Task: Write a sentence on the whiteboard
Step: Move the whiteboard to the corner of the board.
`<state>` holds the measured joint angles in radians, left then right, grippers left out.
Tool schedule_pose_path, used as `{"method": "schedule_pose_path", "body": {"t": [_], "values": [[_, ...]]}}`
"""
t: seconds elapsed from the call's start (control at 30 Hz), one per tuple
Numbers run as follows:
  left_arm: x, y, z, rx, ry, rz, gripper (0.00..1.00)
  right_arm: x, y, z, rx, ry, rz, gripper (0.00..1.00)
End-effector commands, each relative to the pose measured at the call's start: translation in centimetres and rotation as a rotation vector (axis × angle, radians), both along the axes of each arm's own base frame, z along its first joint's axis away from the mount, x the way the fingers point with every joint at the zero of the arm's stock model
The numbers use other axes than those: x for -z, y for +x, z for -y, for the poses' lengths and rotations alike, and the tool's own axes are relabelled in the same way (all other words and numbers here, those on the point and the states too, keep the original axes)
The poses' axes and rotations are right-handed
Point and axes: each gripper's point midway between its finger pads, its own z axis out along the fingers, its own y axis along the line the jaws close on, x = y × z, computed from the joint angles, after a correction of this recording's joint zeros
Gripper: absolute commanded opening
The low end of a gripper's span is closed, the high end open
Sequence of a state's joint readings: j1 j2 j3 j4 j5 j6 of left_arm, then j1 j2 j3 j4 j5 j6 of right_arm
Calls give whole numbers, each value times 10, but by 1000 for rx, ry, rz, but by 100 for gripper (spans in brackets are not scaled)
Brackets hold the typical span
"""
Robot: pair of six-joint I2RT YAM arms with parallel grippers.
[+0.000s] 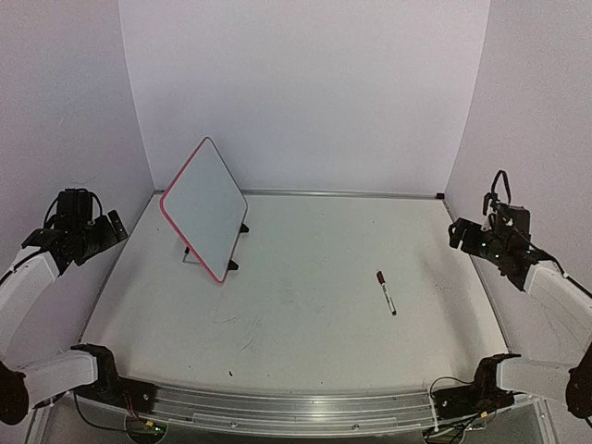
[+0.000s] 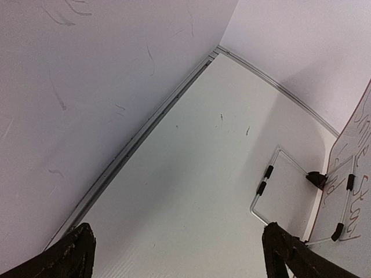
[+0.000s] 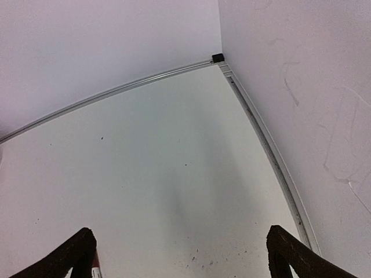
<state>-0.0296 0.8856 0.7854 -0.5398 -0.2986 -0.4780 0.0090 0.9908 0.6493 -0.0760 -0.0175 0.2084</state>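
Bearing reddish scrawl (image 2: 362, 194) — unreadable — the whiteboard (image 1: 204, 205) leans.

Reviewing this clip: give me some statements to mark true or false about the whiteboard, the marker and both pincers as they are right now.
1. The whiteboard stands propped up on the left half of the table. True.
2. The right pincer holds the marker. False: the marker lies on the table, untouched.
3. Both pincers are open, the left pincer included. True.
4. The board face seen from above carries a full sentence. False: it looks blank there.
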Motion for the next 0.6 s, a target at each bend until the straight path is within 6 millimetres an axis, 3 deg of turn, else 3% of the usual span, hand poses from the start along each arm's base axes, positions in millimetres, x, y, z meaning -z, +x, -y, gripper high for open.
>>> {"method": "schedule_pose_path", "body": {"t": [0.0, 0.1, 0.2, 0.37, 0.57], "values": [[-11, -2, 4, 16, -26, -45, 99, -21, 3, -38, -227, 47, 19, 98], [-9, 2, 16, 68, -70, -68, 100, -23, 2, -54, -300, 87, 17, 98], [-14, 6, 40, 186, -154, -19, 99, -20, 1, -75, -367, 94, -1, 98], [-18, 16, 67, 319, -239, -46, 100, -19, -7, -155, -572, 41, -22, 98], [7, 50, 94, 431, -337, -101, 99, -8, -12, -254, -797, 64, -42, 94]]}}
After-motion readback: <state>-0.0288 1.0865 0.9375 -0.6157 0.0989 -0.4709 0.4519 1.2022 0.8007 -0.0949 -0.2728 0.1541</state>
